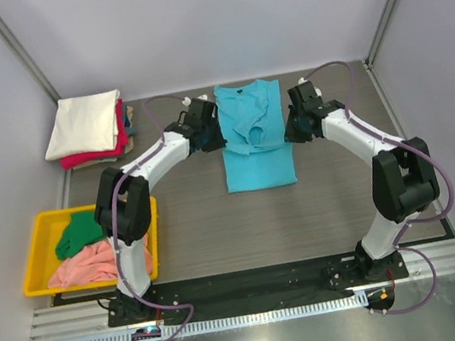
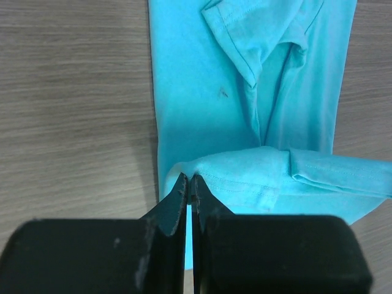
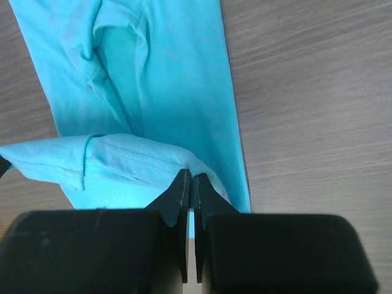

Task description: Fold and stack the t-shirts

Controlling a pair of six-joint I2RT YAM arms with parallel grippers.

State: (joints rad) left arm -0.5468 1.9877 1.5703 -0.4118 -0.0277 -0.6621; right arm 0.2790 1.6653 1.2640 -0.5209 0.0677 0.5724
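Note:
A turquoise-blue t-shirt (image 1: 258,159) lies as a long strip on the table, its sleeves folded in. My left gripper (image 1: 215,137) is shut on the shirt's left edge (image 2: 202,171), and my right gripper (image 1: 293,128) is shut on its right edge (image 3: 177,160). Both hold a fold of the cloth lifted over the strip. A folded stack with a cream-white shirt (image 1: 84,124) on top of a red one (image 1: 87,158) sits at the back left. A green shirt (image 1: 80,234) and a salmon-pink shirt (image 1: 92,265) lie crumpled in the tray.
The yellow plastic tray (image 1: 33,269) stands at the near left beside the left arm's base. Grey walls close in the table at the back and sides.

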